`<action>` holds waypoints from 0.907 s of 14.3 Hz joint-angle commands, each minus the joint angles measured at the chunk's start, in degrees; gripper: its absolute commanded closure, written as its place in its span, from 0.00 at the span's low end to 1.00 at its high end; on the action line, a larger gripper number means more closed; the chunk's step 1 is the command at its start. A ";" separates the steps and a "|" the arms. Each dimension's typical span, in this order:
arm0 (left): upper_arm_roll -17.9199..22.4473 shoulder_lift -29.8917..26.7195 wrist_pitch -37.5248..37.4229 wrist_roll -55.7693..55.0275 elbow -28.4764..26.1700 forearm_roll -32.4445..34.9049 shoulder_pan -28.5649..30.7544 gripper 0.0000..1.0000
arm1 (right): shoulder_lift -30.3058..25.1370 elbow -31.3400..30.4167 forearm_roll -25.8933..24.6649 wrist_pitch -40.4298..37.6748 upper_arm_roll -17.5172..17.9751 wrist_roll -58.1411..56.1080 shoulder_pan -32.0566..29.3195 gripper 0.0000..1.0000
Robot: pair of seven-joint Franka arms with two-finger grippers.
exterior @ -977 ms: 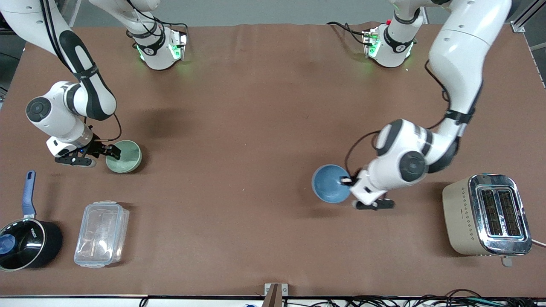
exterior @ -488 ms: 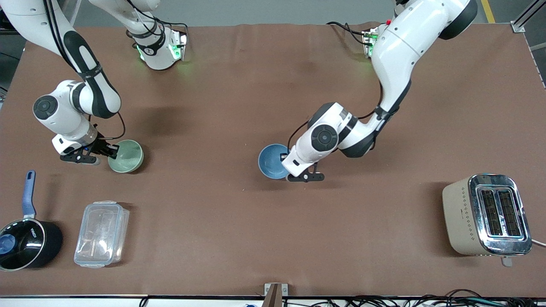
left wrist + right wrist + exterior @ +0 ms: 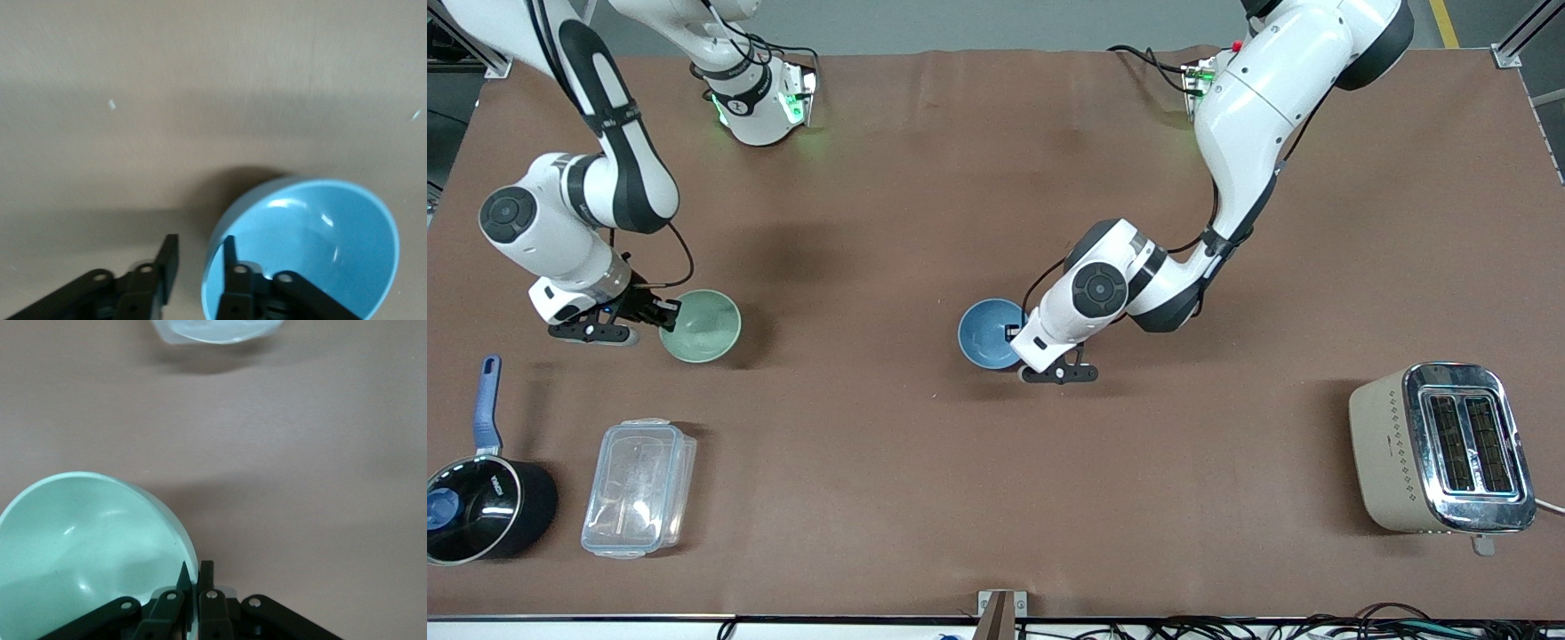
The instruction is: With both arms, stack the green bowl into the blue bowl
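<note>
The blue bowl (image 3: 985,333) is near the middle of the table, low over it or on it; I cannot tell which. It also shows in the left wrist view (image 3: 313,247). My left gripper (image 3: 1014,336) (image 3: 200,243) is open and straddles its rim, one finger inside and one outside, with a gap. The pale green bowl (image 3: 703,326) is toward the right arm's end and also shows in the right wrist view (image 3: 80,547). My right gripper (image 3: 669,311) (image 3: 195,568) is shut on its rim and holds it slightly tilted.
A clear plastic container (image 3: 639,487) (image 3: 213,330) and a black saucepan (image 3: 480,507) with a blue handle lie nearer the front camera than the green bowl. A toaster (image 3: 1440,449) stands toward the left arm's end.
My left arm carried the blue bowl from near the toaster to the table's middle and is letting it go. My right gripper moved the green bowl a little toward the middle.
</note>
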 commanded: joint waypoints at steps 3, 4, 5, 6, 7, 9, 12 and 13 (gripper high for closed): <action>4.61 -10.31 -5.44 0.11 -0.47 7.83 0.32 0.00 | -2.36 15.39 0.31 -19.59 -0.07 18.74 13.12 1.00; 5.58 -12.68 -9.38 0.19 1.19 8.19 0.40 0.00 | -1.31 18.74 0.31 -21.80 -0.07 23.14 16.46 1.00; 6.72 -14.19 -14.29 0.46 3.29 8.28 0.41 0.00 | 0.70 21.82 1.01 -22.43 -0.07 28.23 20.50 1.00; 7.43 -15.25 -18.87 0.89 6.45 8.28 0.41 0.00 | 2.64 24.03 2.23 -22.26 -0.07 32.81 23.58 1.00; 8.22 -16.21 -23.70 1.77 9.09 8.19 0.49 0.00 | 4.66 26.31 3.81 -22.00 -0.07 36.86 26.40 1.00; 9.19 -19.54 -27.96 6.67 10.43 7.49 3.90 0.00 | 8.79 30.62 6.89 -21.47 -0.16 42.59 31.50 1.00; 9.10 -25.78 -30.06 15.81 10.26 4.34 9.53 0.00 | 14.59 34.94 8.83 -18.06 -0.16 49.44 37.40 1.00; 9.10 -27.37 -32.42 18.10 10.34 2.93 11.02 0.00 | 15.74 34.95 8.84 -16.48 -0.16 51.38 38.81 1.00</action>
